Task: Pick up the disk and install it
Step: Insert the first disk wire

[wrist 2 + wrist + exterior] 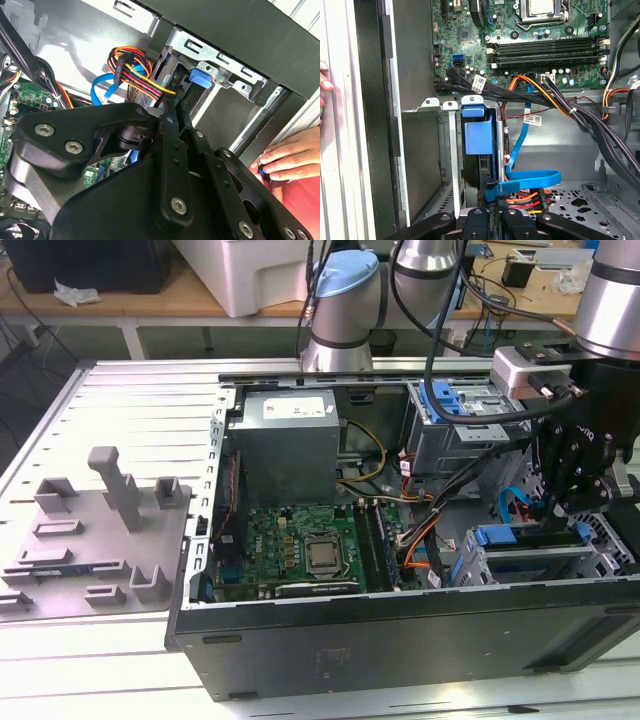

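Reaching down into the open computer case (400, 640), the end effector (492, 216) sat at the drive cage (530, 565) on the exterior view's right, its dark fingers (481, 220) drawn close together around the rear edge of the disk (479, 140). The grip looked like a pinch on the blue carrier, though I could not tell how firmly it held. In the first wrist view the disk stood on edge inside its slot, blue bracket outward, seemingly most of the way into the bay.

Just beside the fingers lay the blue data cable (530, 179) and the bundle of orange, red and yellow power wires (525, 199), touching or nearly touching the carrier's rear. My judgement was that these were the main hazard: any push could trap a wire between disk and cage, or drag a connector loose.

A slight tilt of the carrier could also jam it against the metal rails (451, 165).

Farther out, a person's hands were out past the case's outer wall, clear of the arm. Beyond lay the motherboard (300, 545), well apart from the work
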Controlling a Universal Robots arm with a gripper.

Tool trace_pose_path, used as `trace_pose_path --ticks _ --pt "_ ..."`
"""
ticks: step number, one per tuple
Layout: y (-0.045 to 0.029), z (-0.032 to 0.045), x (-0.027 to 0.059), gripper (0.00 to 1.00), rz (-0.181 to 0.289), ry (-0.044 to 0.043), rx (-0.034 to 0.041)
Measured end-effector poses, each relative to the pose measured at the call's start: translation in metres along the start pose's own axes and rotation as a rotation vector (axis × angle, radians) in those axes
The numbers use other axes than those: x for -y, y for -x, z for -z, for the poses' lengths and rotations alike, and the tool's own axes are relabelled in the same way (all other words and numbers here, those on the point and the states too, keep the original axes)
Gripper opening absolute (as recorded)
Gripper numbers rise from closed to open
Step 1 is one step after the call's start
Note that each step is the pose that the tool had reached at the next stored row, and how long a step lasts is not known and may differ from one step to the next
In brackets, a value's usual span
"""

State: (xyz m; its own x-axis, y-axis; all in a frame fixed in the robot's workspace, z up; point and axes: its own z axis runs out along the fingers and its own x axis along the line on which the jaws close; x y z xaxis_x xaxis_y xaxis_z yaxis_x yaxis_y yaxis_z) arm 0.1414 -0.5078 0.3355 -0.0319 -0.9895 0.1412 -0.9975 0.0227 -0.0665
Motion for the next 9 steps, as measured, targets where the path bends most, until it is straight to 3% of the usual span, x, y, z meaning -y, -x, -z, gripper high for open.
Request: trace_pose_path --ticks 9 --pt "0.0000 0.0000 -0.0002 0.18 0.000 0.0002 0.0001"
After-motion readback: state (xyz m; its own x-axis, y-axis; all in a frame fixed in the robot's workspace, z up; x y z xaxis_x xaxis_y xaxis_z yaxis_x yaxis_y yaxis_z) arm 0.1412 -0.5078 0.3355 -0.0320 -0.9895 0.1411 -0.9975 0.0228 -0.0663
